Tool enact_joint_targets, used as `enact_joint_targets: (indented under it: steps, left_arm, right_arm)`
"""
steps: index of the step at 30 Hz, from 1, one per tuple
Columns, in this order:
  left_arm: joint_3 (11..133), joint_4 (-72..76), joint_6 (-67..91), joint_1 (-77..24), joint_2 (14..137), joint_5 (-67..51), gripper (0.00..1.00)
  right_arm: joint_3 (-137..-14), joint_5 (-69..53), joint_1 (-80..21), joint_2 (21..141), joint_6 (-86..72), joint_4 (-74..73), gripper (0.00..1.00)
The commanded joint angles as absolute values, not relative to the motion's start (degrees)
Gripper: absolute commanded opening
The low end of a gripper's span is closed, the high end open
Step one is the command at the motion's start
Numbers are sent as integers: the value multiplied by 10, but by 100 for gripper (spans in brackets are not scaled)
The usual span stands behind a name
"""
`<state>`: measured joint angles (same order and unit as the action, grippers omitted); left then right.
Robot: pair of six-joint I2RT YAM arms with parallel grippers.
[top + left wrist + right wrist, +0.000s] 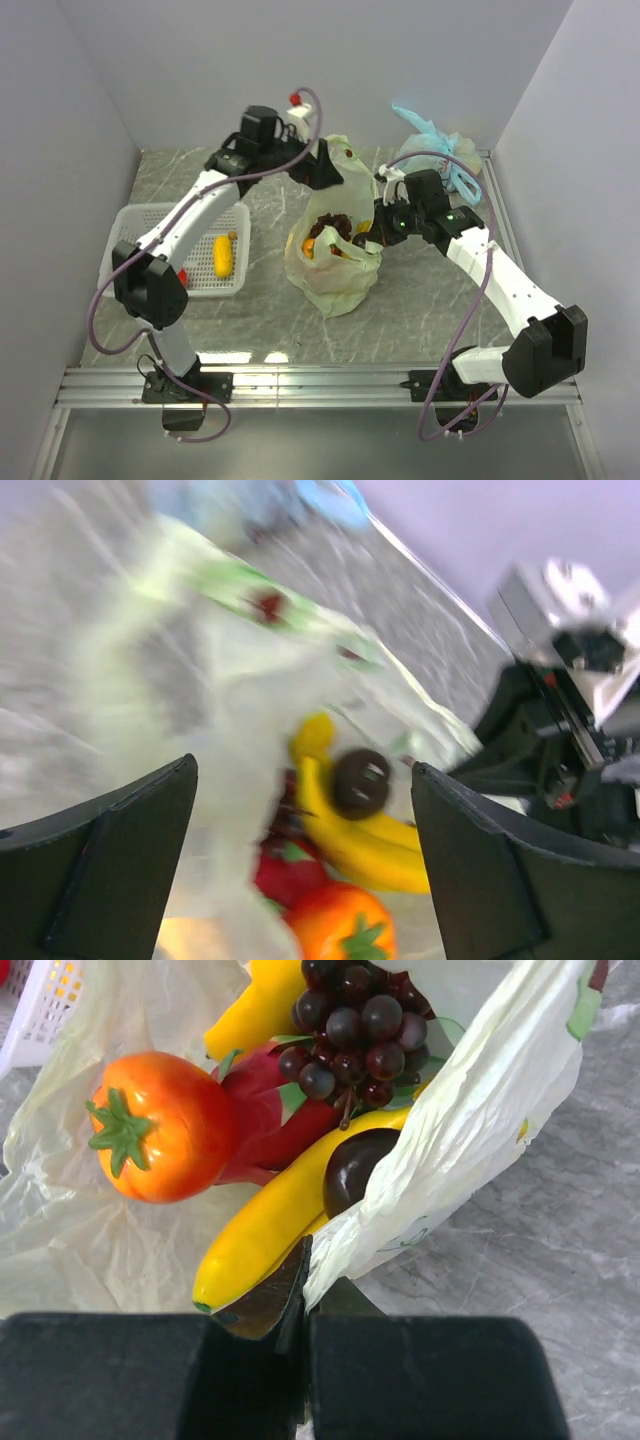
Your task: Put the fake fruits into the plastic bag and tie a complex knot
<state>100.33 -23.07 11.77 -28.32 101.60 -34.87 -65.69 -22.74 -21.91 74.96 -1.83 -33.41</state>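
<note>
The pale yellow-green plastic bag (335,275) stands open mid-table with fake fruits inside. In the right wrist view I see an orange fruit (165,1125), dark grapes (355,1025), a red dragon fruit (262,1110), a yellow banana (265,1225) and a dark plum (350,1172). My right gripper (308,1260) is shut on the bag's right rim (450,1150). My left gripper (303,770) stands wide open above the bag's mouth, by the upright far handle (345,158), with nothing between its fingers (110,860). The left wrist view is blurred. No knot shows on this bag.
A white basket (135,225) at the left holds a yellow fruit (222,255) and a small red piece (183,275). A light blue tied bag (440,150) lies at the back right. Walls close in on three sides.
</note>
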Motion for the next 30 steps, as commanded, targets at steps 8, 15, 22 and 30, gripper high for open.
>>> enact_joint_targets:
  steps: [8,15,22,30]
  left_arm:
    - [1101,-138,65,-215,1041,-323,88]
    - [1123,-121,66,-212,1097,-358,88]
    - [1158,-96,93,-207,1154,-345,69]
    - [1154,-104,115,-193,1127,-338,0]
  right_arm:
    - [-693,-227,-203,775,46,-294,0]
    - [-772,-235,-192,842,79,-288,0]
    - [-812,-275,-192,875,105,-274,0]
    - [-853,-239,-180,889,95,-267,20]
